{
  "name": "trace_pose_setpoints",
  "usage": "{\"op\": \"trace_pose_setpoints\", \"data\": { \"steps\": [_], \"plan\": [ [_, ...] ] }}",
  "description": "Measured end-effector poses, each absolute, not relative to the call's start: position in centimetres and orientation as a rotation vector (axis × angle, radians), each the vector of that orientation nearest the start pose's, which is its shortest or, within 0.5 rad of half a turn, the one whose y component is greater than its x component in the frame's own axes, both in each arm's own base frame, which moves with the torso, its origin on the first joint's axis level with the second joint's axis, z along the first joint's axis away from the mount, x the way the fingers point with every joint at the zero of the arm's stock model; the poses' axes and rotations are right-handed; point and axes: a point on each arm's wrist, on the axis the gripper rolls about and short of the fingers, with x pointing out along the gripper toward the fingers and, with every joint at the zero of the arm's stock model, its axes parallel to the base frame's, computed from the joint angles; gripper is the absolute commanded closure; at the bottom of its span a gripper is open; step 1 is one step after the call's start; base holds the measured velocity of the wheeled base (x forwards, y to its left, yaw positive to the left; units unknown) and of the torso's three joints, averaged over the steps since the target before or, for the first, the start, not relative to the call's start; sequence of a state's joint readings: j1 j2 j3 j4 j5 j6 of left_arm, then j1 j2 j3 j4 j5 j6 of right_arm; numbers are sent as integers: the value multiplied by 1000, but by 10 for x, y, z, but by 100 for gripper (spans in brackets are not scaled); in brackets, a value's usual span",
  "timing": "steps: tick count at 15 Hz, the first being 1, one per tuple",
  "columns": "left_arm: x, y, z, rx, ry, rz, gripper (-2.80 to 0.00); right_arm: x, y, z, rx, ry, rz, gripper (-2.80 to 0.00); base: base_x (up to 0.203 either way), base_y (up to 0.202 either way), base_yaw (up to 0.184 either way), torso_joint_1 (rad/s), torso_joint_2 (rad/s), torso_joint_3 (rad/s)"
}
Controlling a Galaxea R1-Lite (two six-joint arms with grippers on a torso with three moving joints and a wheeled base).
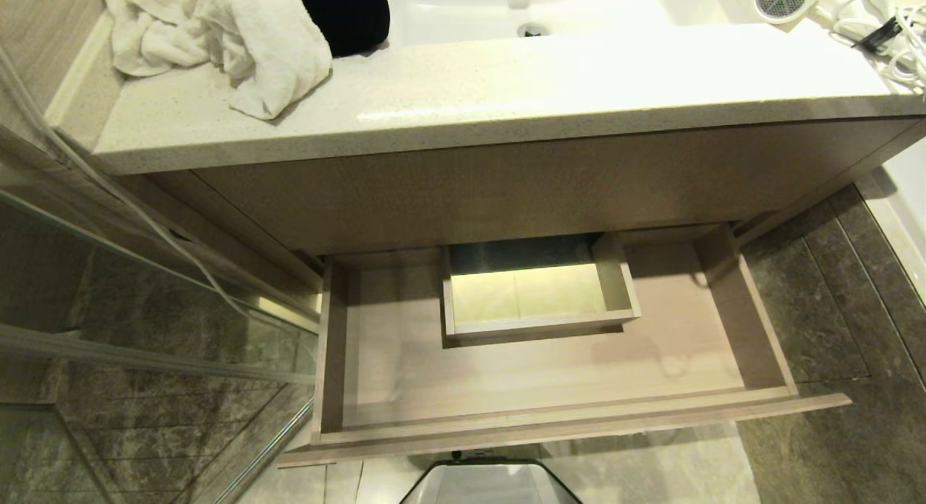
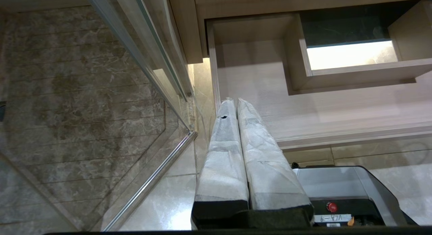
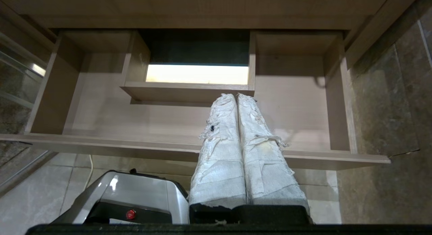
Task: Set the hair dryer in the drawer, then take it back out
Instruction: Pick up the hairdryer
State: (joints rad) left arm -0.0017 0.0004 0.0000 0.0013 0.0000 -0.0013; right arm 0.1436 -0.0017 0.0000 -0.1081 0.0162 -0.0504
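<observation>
The white hair dryer (image 1: 785, 1) lies on the countertop at the far right, grey grille facing me, its bundled white cord (image 1: 886, 37) beside it. Below the counter the light-wood drawer (image 1: 405, 359) stands pulled out, with a boxed cutout (image 1: 539, 291) at its back middle and nothing lying on its floor. In the wrist views it shows again as the drawer (image 2: 337, 110) and the drawer (image 3: 101, 113). My left gripper (image 2: 234, 100) hangs shut over the drawer's left front corner. My right gripper (image 3: 235, 96) hangs shut over its front rail. Neither holds anything, and neither arm shows in the head view.
A crumpled white towel (image 1: 217, 34) and a black object (image 1: 343, 9) sit on the counter's left, with the white sink basin (image 1: 535, 12) behind. A glass shower panel (image 1: 145, 309) stands at the left. My base (image 1: 488, 482) is just before the drawer front. Dark stone floor lies on the right.
</observation>
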Motion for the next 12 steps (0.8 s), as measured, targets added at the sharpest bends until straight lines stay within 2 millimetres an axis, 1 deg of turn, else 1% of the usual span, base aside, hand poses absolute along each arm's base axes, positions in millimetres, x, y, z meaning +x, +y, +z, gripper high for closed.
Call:
{"op": "trace_pose_setpoints", "data": {
  "steps": [1,3,12],
  "plan": [
    [-23,0,75,-1,2,-2,0,-23,-3,86,-44,-114,157,0,0,0,0,198,-390,-177],
    [-23,0,75,-2,2,-1,0,-23,-3,86,-47,-113,157,0,0,0,0,47,-85,-41],
    [-23,0,75,-1,2,-2,0,-23,-3,87,-41,-115,158,0,0,0,0,3,-2,-2]
  ]
}}
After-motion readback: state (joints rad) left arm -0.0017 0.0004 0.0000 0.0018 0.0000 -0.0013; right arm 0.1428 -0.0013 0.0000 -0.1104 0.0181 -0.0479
